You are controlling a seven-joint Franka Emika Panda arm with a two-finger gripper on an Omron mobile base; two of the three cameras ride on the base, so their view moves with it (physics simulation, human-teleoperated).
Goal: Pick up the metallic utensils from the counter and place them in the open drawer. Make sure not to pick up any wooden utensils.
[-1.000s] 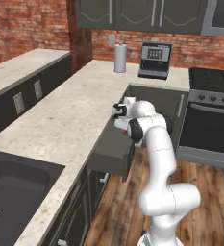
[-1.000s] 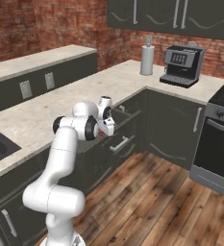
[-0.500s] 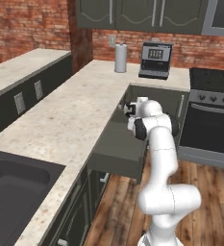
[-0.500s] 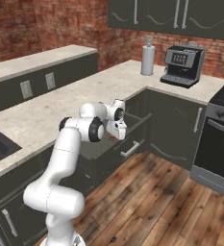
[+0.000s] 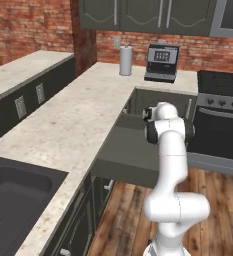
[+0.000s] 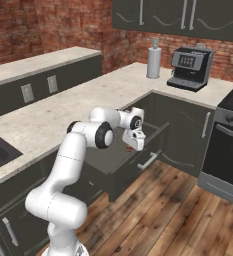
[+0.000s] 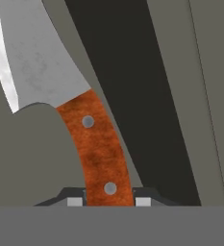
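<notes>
Hand [image 6: 136, 145] of mine hangs over the open drawer [image 5: 130, 155], fingers pinched narrow on the orange-brown riveted handle of a metal-bladed utensil [image 7: 60, 91] that looks more like a cleaver than a spoon. Its long axis runs crosswise to my fingers, roughly flat above the drawer's floor, the broad steel blade off to one side, so I judge the coming move to be a short drop and release. Whether anything already lies in the drawer I cannot tell, and the counter [image 5: 63, 130] beside it carries a paper towel roll [image 5: 125, 60] and a coffee machine [image 5: 161, 62] at its far corner.
</notes>
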